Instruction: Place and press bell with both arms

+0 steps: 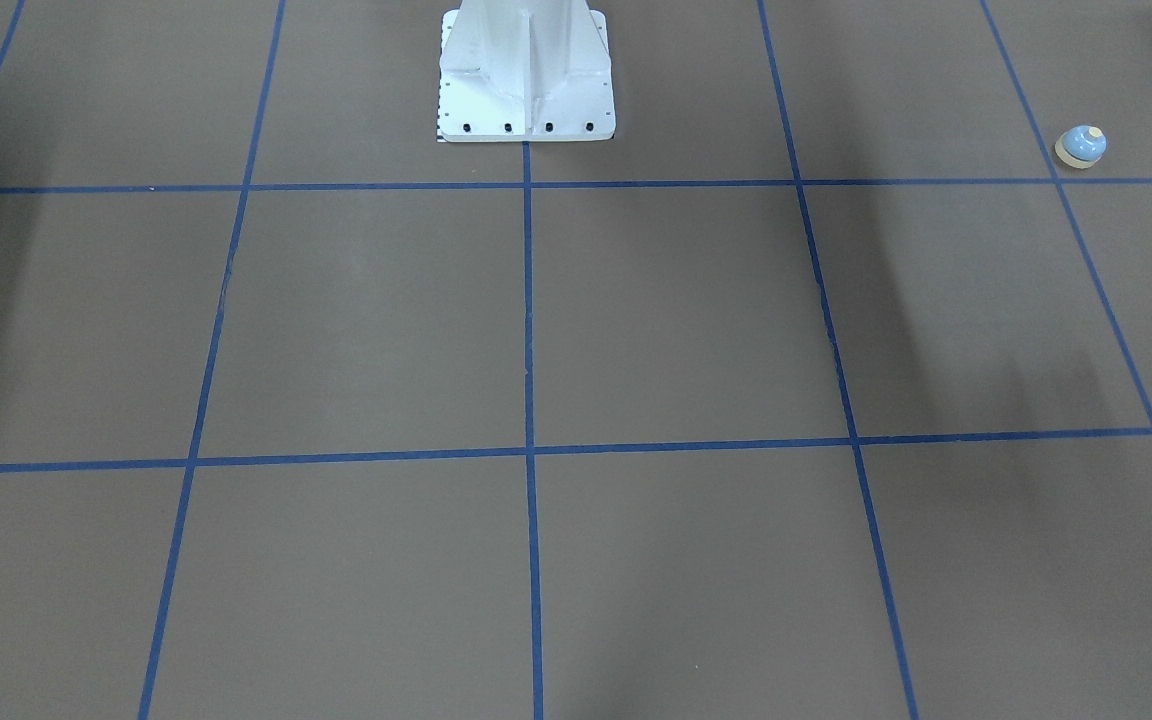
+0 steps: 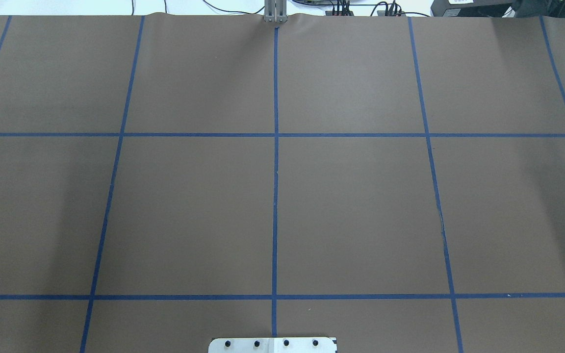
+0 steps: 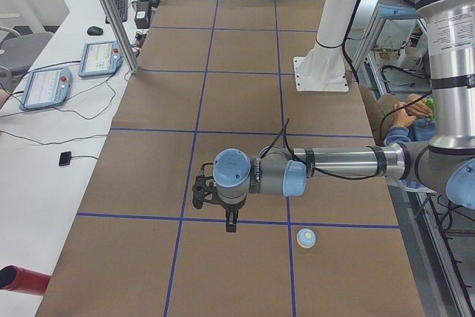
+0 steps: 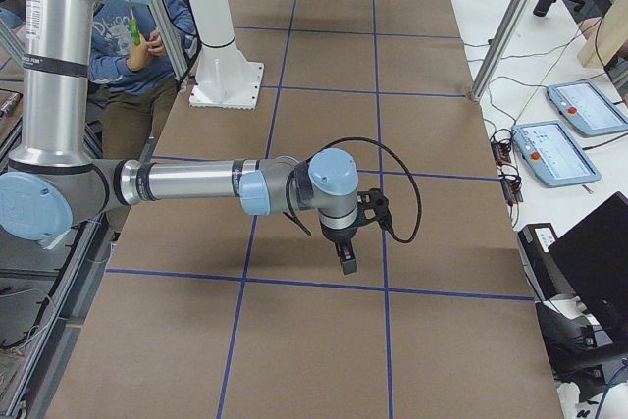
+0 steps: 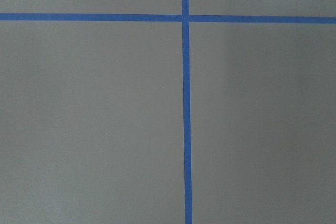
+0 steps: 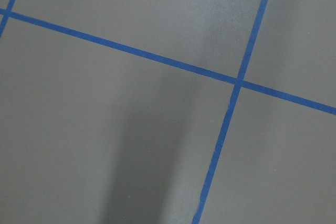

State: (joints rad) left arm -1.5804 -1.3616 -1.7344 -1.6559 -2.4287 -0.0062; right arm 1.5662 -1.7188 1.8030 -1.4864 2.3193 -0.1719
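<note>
Light-blue bell [image 1: 1081, 146] sits at my left end of the table [image 1: 636, 320], near my left gripper [image 3: 231, 223] but apart from it. My right gripper [image 4: 348, 261] hangs well away. Whether my fingers are spread I cannot tell. I judge that grasping, placing and pressing are all still to do.

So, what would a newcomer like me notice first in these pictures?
Probably the two big grey arms: the left arm and the right arm each stretch out level above a brown table marked into squares with blue tape. Next comes the tiny light-blue bell, which sits alone on the table at the left arm's end, with nothing touching it.
</note>
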